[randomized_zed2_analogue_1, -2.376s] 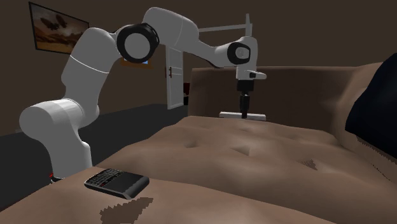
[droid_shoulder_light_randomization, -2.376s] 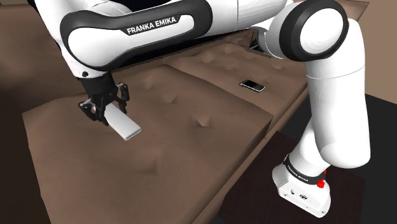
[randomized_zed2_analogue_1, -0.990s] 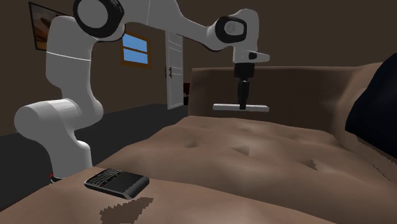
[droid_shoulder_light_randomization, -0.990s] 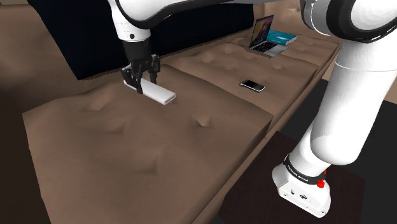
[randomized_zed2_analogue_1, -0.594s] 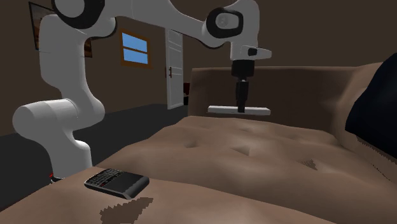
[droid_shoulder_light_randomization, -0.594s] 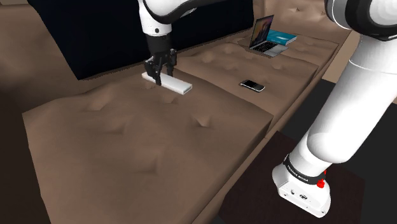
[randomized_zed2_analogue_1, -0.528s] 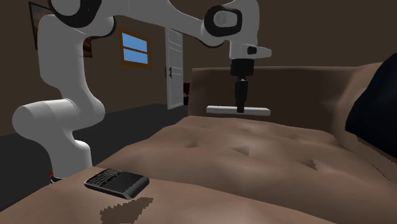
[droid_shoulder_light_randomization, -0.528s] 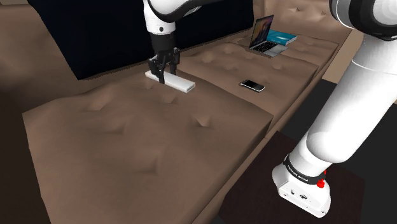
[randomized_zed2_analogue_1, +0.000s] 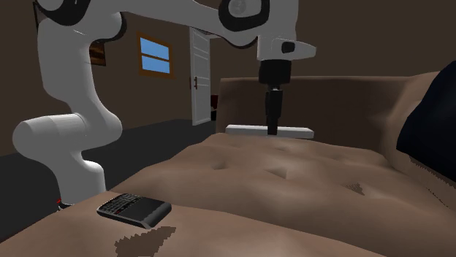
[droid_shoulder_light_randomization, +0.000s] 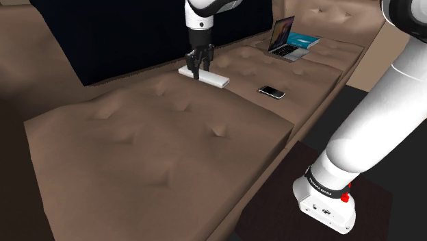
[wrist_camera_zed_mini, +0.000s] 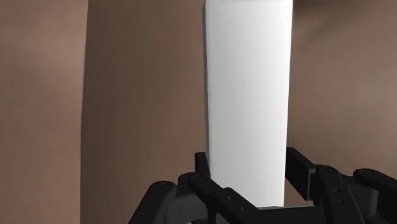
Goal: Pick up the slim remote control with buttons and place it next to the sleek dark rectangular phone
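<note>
Gripper is clamped on the remote, a plain white flat bar, gripped near its middle with both ends sticking out past the fingers. In the wrist view the remote runs straight out from the gripper, with black fingers pressed on both long sides and brown cushion behind. In the second exterior view the gripper points straight down and the remote sits level, off the surface, above the brown sofa. In the shoulder view the remote hangs above the sofa seat, close to the backrest. The phone, dark and rectangular, lies flat on the next cushion, toward the shoulder view's right of the remote and apart from it. The phone is in the foreground of the second exterior view. An open laptop sits further back on the sofa.
</note>
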You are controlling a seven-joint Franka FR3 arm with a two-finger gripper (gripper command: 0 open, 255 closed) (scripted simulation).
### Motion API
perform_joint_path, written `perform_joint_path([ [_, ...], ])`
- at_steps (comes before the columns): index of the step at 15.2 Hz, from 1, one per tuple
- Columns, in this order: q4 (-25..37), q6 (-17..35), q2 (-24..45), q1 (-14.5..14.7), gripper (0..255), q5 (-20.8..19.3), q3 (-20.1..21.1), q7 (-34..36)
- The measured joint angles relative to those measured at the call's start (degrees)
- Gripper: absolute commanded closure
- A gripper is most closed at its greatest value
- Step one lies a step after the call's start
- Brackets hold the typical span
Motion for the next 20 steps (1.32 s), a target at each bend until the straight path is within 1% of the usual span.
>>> perform_joint_path([
  [3, -2.3, 0.4, -2.1, -2.1, 255, 0.5, -2.3, -4.5],
  [10, -2.9, 0.5, -2.7, -6.4, 255, 0.2, -7.2, -13.7],
  [12, -3.2, 1.3, -2.2, -6.7, 255, 0.1, -7.5, -14.3],
  [20, -8.0, 6.9, -1.3, -6.8, 255, -0.2, -7.6, -14.2],
])
